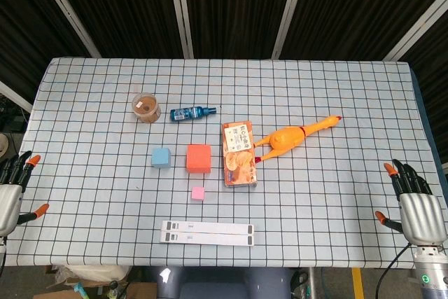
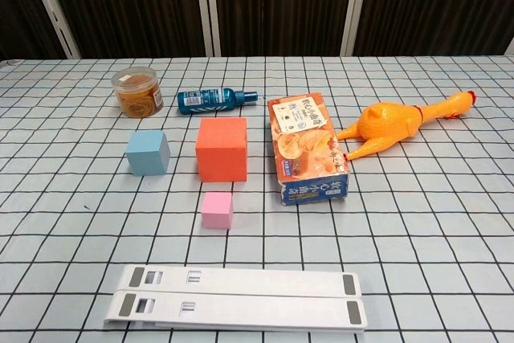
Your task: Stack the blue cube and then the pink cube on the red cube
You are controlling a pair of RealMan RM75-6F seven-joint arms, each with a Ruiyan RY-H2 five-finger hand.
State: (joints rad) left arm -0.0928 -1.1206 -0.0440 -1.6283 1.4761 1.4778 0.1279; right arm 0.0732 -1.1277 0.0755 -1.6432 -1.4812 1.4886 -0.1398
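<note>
The red cube (image 1: 199, 158) (image 2: 222, 149) stands near the table's middle. To its left, a short gap away, sits the blue cube (image 1: 162, 157) (image 2: 148, 153). The small pink cube (image 1: 198, 192) (image 2: 217, 210) lies just in front of the red one. All three rest separately on the checked cloth. My left hand (image 1: 12, 190) hovers at the table's far left edge, fingers spread and holding nothing. My right hand (image 1: 414, 208) is at the far right edge, also with fingers apart and nothing in it. Neither hand appears in the chest view.
An orange snack box (image 1: 239, 154) lies right of the red cube, with a rubber chicken (image 1: 294, 135) beyond it. A round jar (image 1: 146, 108) and a blue bottle (image 1: 192, 113) sit behind the cubes. Two white strips (image 1: 207, 232) lie near the front edge.
</note>
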